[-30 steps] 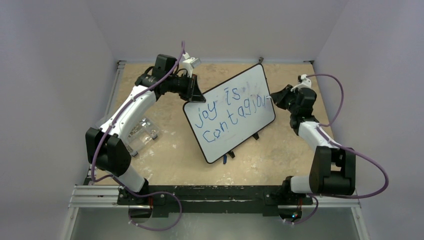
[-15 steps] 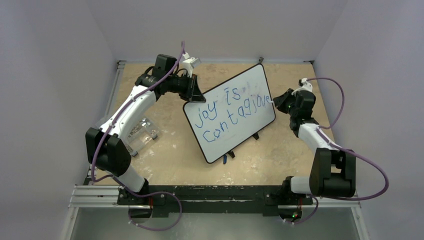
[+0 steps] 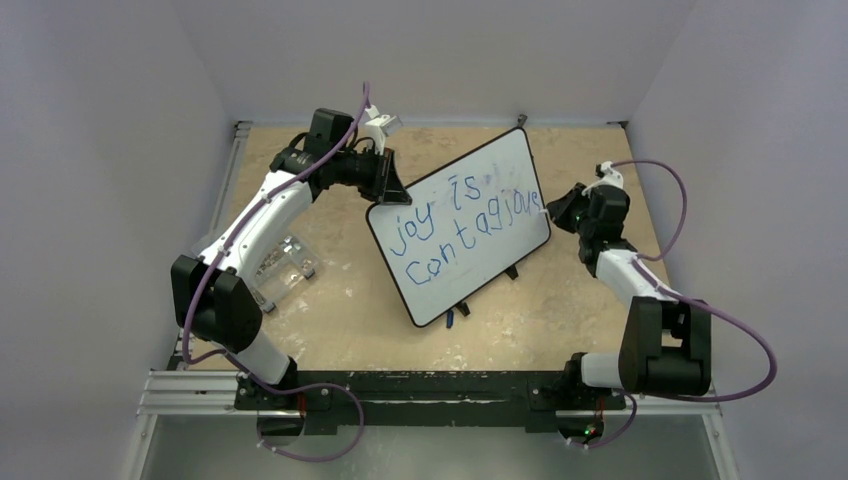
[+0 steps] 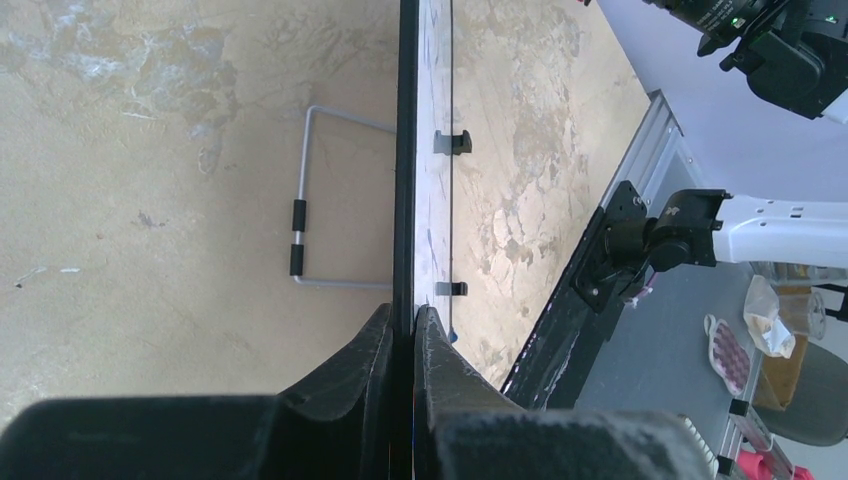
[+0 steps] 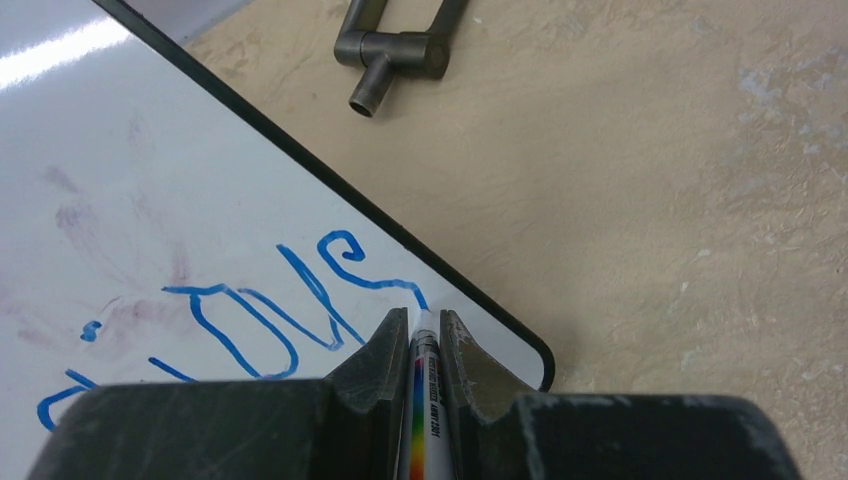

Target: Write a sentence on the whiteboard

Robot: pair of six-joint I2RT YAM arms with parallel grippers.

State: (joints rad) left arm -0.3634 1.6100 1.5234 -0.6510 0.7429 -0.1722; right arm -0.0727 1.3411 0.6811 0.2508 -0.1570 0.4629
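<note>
The whiteboard (image 3: 470, 235), white with a thin black frame, stands tilted on the tan table. The sentence (image 3: 455, 232) reads "joy is contagious" in blue over two lines. My left gripper (image 3: 385, 190) is shut on the board's upper left edge; the left wrist view shows the board edge (image 4: 405, 150) pinched between the jaws (image 4: 411, 318). My right gripper (image 3: 550, 207) is shut on a marker (image 5: 425, 400) with a rainbow label, its tip touching the board (image 5: 150, 200) at the end of the last blue letter (image 5: 350, 262), near the board's right corner.
A clear plastic case (image 3: 283, 267) lies on the table left of the board. A grey metal handle (image 5: 395, 40) lies beyond the board's edge. Black stand feet (image 3: 511, 272) and a wire stand (image 4: 305, 200) hold the board. The black rail (image 3: 420, 385) runs along the near edge.
My right gripper has moved a little down and right along the board's right end, and the final letter of the bottom line has been added. The left arm has not moved.
</note>
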